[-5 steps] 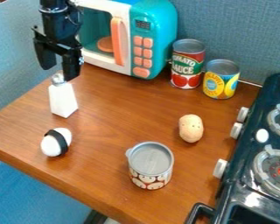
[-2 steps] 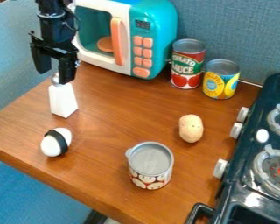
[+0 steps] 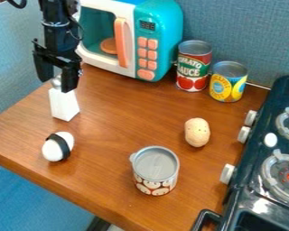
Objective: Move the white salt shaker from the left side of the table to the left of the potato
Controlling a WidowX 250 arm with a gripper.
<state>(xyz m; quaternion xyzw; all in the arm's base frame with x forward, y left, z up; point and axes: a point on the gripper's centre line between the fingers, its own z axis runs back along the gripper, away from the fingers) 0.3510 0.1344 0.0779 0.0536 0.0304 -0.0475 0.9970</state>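
- Brown wooden counter (image 3: 119, 122) with grainy blue-grey walls (image 3: 243, 36) behind it and at the left.
- Black hand (image 3: 57, 85) at upper left, open, its two fingers apart at either side of the white shaker's (image 3: 63, 106) silver top; whether they touch it, I cannot tell.
- Shaker standing on the counter's left part.
- White egg-shaped piece with a black band (image 3: 58, 146), near the shaker, closer to the camera.
- Silver-topped can with mushroom pictures (image 3: 155, 164), toward the front.
- Tan potato (image 3: 197, 132), right of centre.
- Teal-and-white toy microwave (image 3: 163, 22) at the back, orange handle and buttons.
- Red-and-green can (image 3: 193, 66) beside it, then a yellow-and-blue can (image 3: 229, 82).
- Dark toy stove (image 3: 258, 131) along the right.
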